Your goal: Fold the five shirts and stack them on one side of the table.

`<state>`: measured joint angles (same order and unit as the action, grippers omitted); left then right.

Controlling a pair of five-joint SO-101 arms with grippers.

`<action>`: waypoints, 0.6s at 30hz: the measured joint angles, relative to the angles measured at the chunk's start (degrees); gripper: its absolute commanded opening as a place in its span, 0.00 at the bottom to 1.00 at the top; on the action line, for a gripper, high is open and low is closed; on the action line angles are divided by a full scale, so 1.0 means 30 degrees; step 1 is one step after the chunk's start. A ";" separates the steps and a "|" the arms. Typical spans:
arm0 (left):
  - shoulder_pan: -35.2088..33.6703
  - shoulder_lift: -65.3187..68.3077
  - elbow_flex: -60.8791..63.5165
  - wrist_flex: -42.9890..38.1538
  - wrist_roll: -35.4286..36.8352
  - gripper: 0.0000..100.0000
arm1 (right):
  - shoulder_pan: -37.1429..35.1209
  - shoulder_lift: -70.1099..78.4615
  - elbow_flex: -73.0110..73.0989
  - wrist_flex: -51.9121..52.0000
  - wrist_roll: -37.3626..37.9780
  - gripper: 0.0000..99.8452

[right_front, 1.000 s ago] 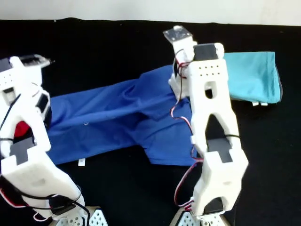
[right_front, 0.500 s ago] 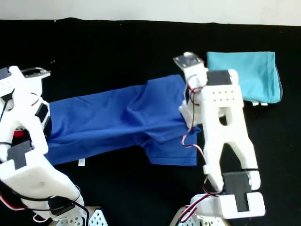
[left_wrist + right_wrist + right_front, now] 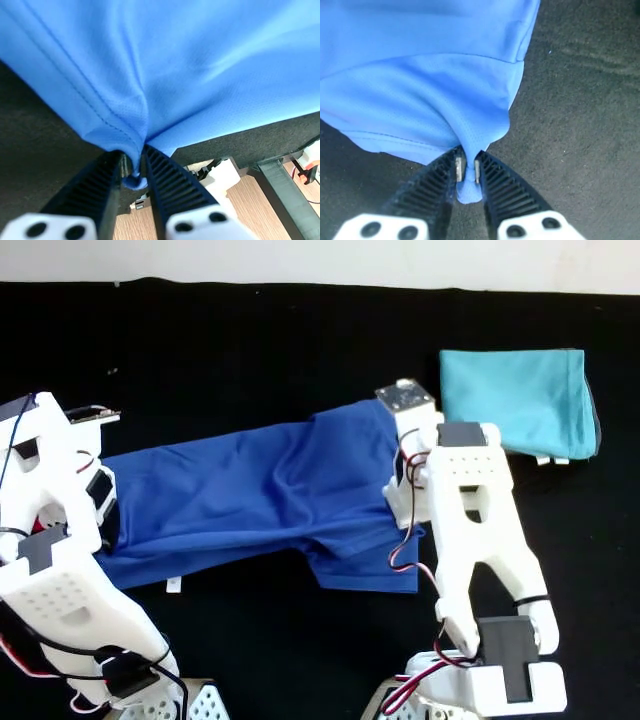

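Between the left hand (image 3: 135,157) and right hand (image 3: 468,165), each pinching a bunched edge, the blue shirt (image 3: 250,490) lies on the counter (image 3: 300,340). Light, limp and slick, it seems best held by hems.

A black cloth (image 3: 250,340) lies spread wide (pale wall (image 3: 300,260) behind).

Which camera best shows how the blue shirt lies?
The high view: the blue shirt shows nearly whole, stretched out. The left wrist view gives a close-up of its cloth pinched in the left gripper; the right wrist view, the same in the right gripper.
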<state>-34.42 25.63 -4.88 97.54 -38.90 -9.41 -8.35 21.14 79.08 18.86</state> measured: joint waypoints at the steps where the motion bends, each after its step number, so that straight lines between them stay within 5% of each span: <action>1: 0.0000 0.0000 -0.0029 0.0000 0.0000 0.09 | 0.0000 -0.0029 0.0000 0.0000 0.0000 0.06; 5: 0.0000 0.0000 -0.1084 0.0205 -0.0059 0.19 | 0.0000 -0.0029 0.0000 0.0938 0.0000 0.17; 11: -0.0410 0.0000 -0.4161 0.0791 -0.0703 0.18 | -0.0293 -0.1495 -0.0352 0.1963 0.0000 0.17; 13: -0.0645 0.0000 -0.5216 0.0791 -0.0703 0.16 | -0.0352 -0.2081 -0.0821 0.1963 0.0000 0.15; 16: -0.0557 0.0088 -0.6330 0.0791 -0.0674 0.00 | -0.0381 -0.2344 -0.1641 0.1348 0.0000 0.00; 18: -0.0176 0.0117 -0.6652 0.0733 0.0147 0.03 | -0.0381 -0.2168 -0.2051 0.0176 0.0000 0.03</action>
<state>-34.95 25.98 -24.84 99.74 -38.46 -10.55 -14.86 14.99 79.60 18.86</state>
